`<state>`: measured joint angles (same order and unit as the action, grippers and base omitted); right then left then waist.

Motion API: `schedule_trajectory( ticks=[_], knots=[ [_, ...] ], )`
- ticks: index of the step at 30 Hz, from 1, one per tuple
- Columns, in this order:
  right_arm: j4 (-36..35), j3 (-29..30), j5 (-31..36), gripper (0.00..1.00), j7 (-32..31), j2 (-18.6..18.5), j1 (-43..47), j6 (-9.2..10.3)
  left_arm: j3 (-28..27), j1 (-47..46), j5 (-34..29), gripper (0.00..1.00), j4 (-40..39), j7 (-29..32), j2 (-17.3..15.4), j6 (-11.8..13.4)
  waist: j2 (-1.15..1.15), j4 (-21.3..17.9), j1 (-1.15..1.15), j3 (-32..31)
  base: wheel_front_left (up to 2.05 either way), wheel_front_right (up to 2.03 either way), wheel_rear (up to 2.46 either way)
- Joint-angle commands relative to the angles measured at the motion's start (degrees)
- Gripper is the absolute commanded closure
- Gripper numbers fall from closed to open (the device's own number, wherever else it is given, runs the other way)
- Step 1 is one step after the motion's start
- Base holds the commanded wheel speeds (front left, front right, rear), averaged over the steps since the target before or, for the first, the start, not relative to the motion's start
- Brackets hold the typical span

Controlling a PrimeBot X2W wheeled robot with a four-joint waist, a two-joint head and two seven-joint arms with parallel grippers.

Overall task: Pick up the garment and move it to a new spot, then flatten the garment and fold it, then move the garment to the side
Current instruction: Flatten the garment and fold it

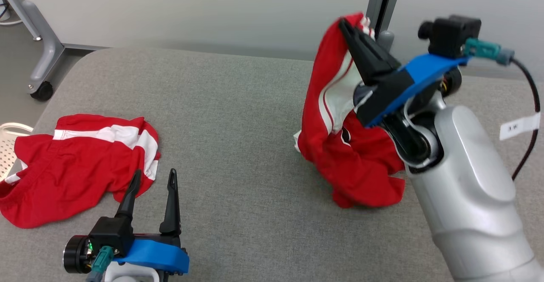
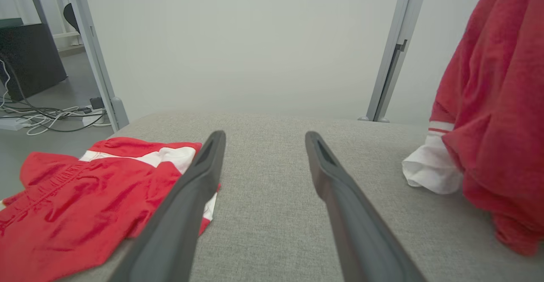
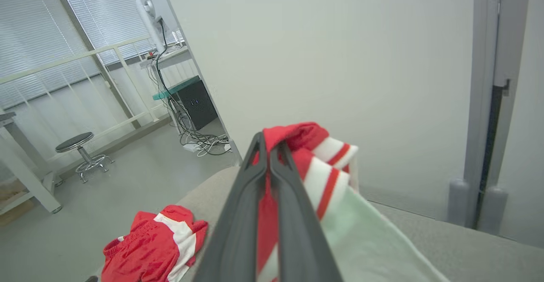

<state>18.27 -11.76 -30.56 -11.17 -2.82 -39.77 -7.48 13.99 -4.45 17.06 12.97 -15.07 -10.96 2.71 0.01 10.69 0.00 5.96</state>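
I see the garment (image 1: pixel 340 146), red with white stripes, hanging crumpled from my right fingers (image 1: pixel 361 48), which are pinched together on its upper edge. Its top is lifted up while the bunched lower folds rest on the grey bench (image 1: pixel 238 146), toward its right side

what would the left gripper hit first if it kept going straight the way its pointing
Mostly nothing: the open left gripper points over bare grey cushion toward the wall. Its left finger may skim the red shorts; height is unclear.
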Motion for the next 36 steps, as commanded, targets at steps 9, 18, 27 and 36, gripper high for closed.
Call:
schedule_trajectory(
  ticks=[9,18,27,36],
  knots=[
    [8.89,-7.74,-14.42,1.0,14.35,-0.14,-22.03,-0.03,0.07,-1.14,-0.81,0.0,-0.27,-0.15,0.21,-0.18,-0.01,-0.19,0.0,0.24,0.0,0.0,0.0],
    [21.57,-7.41,-15.03,1.0,23.49,-0.19,-26.63,-0.03,-0.69,0.19,-0.96,0.0,-0.7,-0.15,-0.07,0.04,-0.01,-3.7,0.0,-0.14,0.0,0.0,0.0],
    [25.4,-3.31,-2.71,1.0,20.45,-0.2,-14.73,-0.03,-0.46,0.72,-1.2,0.0,-0.65,-0.15,0.37,-0.39,-0.01,-6.94,0.0,-0.73,0.0,0.0,0.0],
    [-3.28,8.72,5.19,1.0,7.91,-0.15,13.38,-0.04,-0.66,1.71,-1.32,0.0,-0.79,-0.15,0.21,-0.58,-0.01,-7.8,0.0,-1.44,0.0,0.0,0.0]
  ],
)
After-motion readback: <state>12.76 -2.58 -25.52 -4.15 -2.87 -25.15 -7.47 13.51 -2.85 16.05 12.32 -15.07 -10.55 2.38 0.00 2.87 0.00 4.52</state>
